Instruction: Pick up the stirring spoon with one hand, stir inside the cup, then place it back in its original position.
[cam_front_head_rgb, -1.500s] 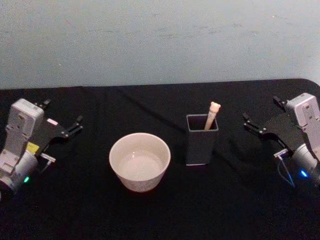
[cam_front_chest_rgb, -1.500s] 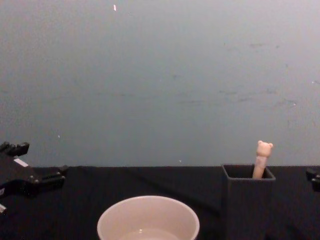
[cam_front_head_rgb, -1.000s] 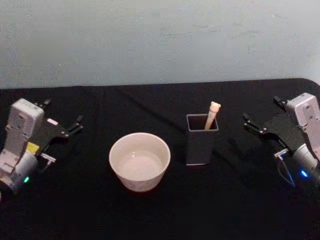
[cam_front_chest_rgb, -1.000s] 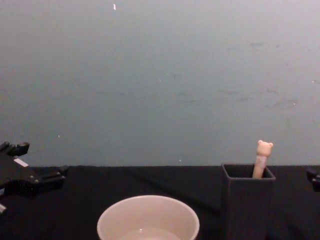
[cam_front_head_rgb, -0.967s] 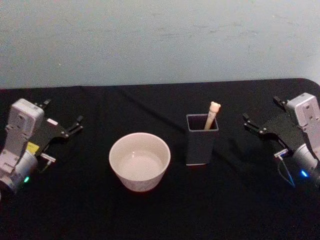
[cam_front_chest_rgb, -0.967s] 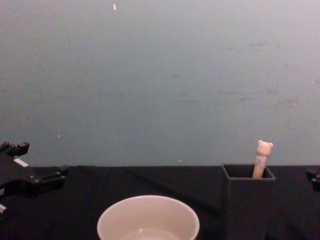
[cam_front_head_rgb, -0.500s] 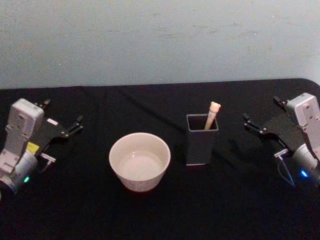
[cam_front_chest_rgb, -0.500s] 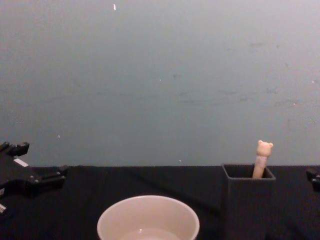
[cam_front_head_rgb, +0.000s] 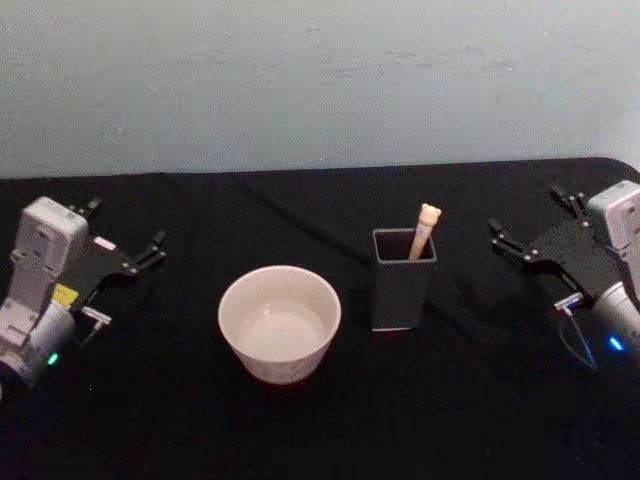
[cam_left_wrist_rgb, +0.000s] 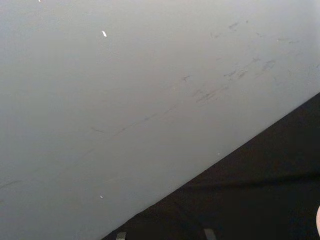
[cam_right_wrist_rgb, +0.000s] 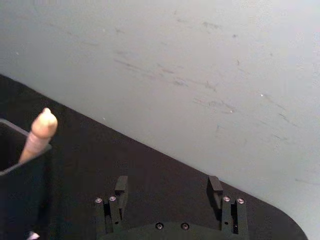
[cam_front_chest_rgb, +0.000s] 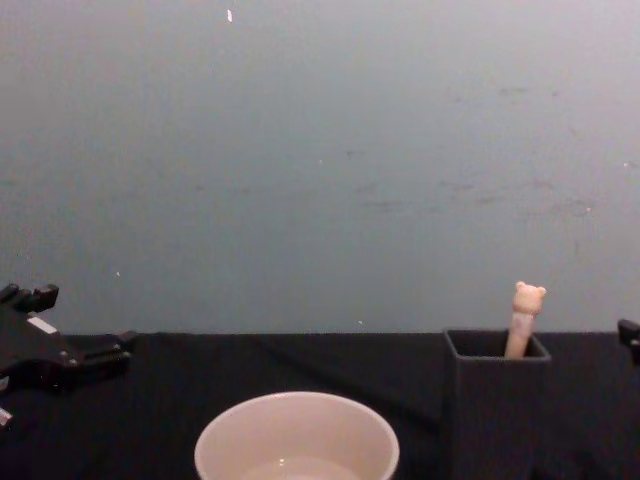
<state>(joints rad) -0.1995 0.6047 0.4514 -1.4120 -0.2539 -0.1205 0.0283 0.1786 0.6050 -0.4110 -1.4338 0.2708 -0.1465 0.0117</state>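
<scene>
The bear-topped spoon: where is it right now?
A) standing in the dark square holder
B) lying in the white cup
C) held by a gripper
A: the spoon stands in the dark holder, bear head poking above its rim, right of the cup.

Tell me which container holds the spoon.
The dark square holder, right of the cup: the spoon stands in it, its bear-topped handle sticking out the top. The round cream cup holds no spoon.

No writing is legible: a yellow label (cam_front_head_rgb: 63, 294) on the left arm (cam_front_head_rgb: 38, 255) and a white sticker (cam_front_head_rgb: 103, 243) on the left gripper (cam_front_head_rgb: 128, 222) cannot be read.
</scene>
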